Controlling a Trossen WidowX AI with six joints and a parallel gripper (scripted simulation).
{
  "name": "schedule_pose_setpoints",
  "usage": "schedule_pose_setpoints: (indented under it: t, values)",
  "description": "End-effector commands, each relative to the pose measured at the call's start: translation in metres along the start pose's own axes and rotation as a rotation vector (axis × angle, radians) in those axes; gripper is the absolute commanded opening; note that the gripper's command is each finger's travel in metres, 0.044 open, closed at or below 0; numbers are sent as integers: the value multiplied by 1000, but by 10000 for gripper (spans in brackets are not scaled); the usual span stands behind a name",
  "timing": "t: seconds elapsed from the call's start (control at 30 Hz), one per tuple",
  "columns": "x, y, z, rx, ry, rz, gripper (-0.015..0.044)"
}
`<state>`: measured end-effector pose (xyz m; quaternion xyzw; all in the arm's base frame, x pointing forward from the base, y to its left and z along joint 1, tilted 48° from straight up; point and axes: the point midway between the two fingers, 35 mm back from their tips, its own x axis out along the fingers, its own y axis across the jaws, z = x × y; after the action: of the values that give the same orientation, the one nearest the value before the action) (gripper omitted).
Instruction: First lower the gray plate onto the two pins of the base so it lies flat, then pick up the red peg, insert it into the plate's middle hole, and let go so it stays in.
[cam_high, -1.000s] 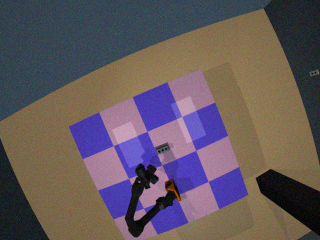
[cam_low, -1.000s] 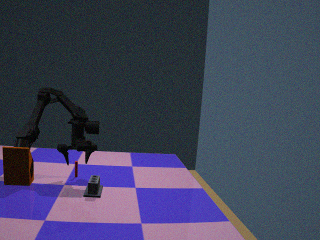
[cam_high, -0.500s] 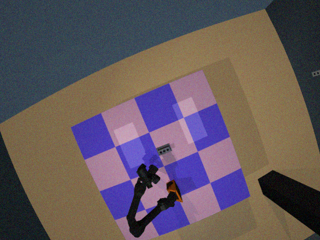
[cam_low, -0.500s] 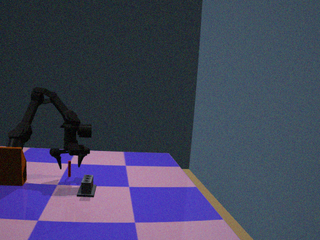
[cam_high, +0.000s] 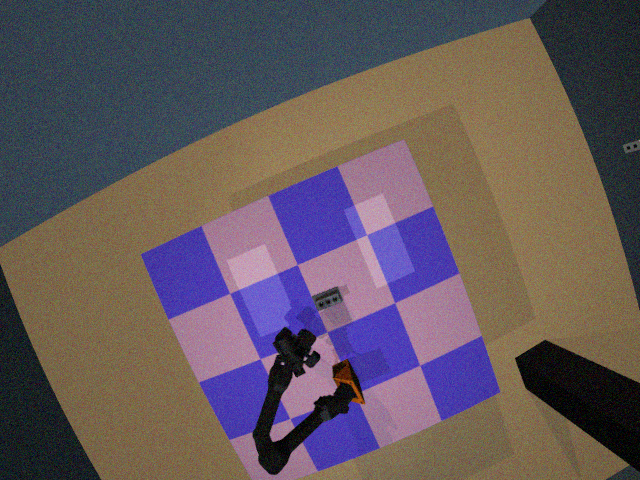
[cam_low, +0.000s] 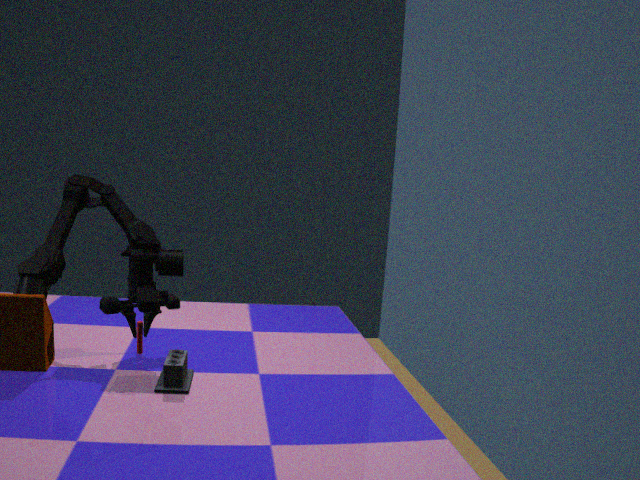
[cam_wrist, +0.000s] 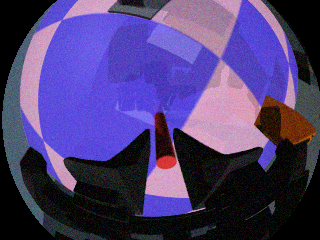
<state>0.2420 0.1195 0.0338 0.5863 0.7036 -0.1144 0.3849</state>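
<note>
In the exterior view, farthest left of the jaws, an orange block (cam_high: 349, 381) (cam_low: 21, 332) (cam_wrist: 290, 121) stands upright on the checkered surface (cam_high: 367, 330) (cam_low: 211, 408) (cam_wrist: 85, 65); in the wrist view it shows to the right of the jaws instead. Next comes the black arm (cam_high: 266, 413) (cam_low: 119, 211), rising behind and to the left of the jaws, bending high above them at its elbow, then sloping down to a wrist directly over them. The gripper (cam_high: 302, 353) (cam_low: 141, 336) (cam_wrist: 162, 132) points straight down, its two tapered fingers hanging on either side of the peg. The jaws stand only narrowly apart, with a thin gap showing on each side of the peg in the wrist view, so they straddle it without visibly pinching it.

The red peg (cam_low: 140, 338) (cam_wrist: 164, 142) is slim, round and upright, its upper part between the fingertips and its lower part reaching below them. The wrist view shows its bright red end face, with a darker shaft.

Rightmost, near the jaws and lower than they are, the gray base (cam_high: 327, 299) (cam_low: 175, 373) (cam_wrist: 135, 7) sits on a flat, dark foot. Dark round openings line its top, three of them in the top view. Whether the plate lies fully seated there, I cannot tell.
</note>
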Motion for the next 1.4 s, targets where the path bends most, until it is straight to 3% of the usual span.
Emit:
schedule_pose_setpoints:
  t: [0.0, 0.57, 1.37]
  values:
    - [0, 0, -1, 6, 4, 1, 13]
    - [-4, 1, 1, 6, 2, 1, 0]
    - [-77, 4, 8, 8, -8, -3, 0]
